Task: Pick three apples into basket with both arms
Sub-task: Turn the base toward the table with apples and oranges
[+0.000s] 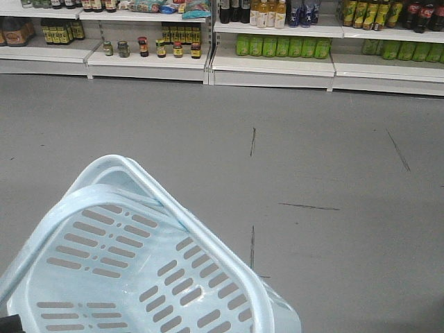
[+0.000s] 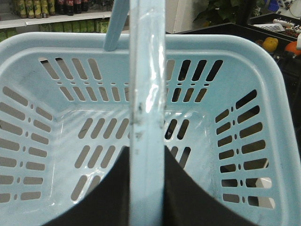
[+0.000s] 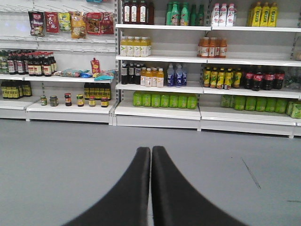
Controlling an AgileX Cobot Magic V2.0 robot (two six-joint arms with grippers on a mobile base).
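Both closed: left gripper [image 2: 146, 153] pinches basket handle [image 2: 146, 70], right gripper [image 3: 150, 150] fingers touching.

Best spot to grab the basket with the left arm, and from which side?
The handle, from above the open basket. It is a narrow flat bar standing over the middle, thin enough for the left gripper to straddle with its fingers, as it does here.
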